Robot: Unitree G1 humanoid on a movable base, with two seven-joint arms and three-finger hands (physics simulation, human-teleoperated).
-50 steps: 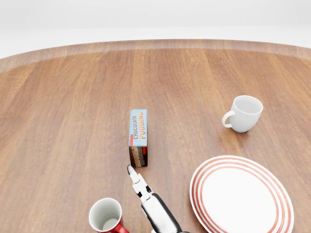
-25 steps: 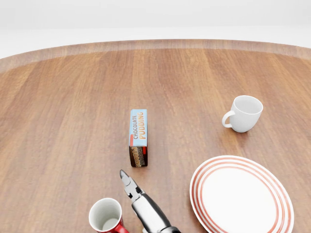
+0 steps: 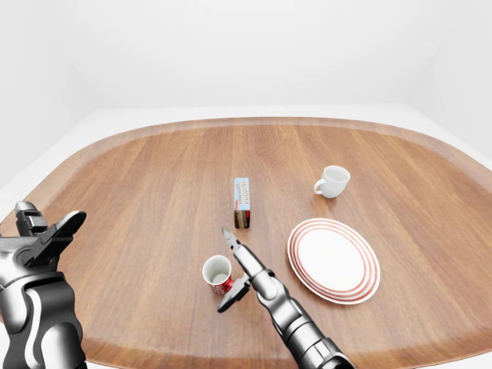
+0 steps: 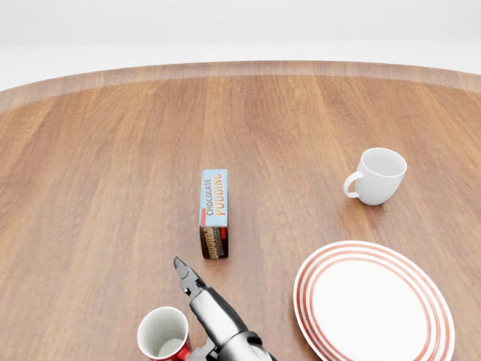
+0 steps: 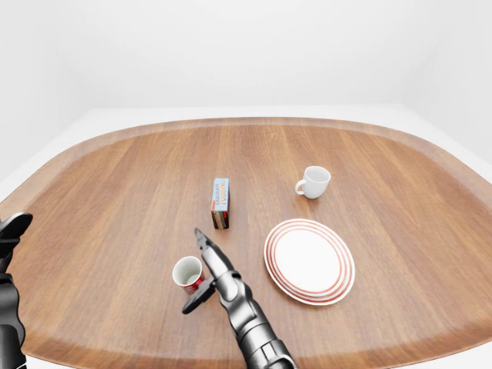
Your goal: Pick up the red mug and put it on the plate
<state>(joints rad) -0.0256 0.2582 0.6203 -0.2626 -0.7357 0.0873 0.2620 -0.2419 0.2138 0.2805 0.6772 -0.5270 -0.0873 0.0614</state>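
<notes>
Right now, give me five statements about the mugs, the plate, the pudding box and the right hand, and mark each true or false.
1. The red mug stands upright on the table. True.
2. The red mug sits on the plate. False: it stands on the wood, left of the plate in the left-eye view.
3. The right hand has its fingers open beside the red mug. True.
4. The white mug is tipped on its side. False: it stands upright, above the plate in the view.
5. The chocolate pudding box lies on the plate. False: it lies on the table, left of the plate.
</notes>
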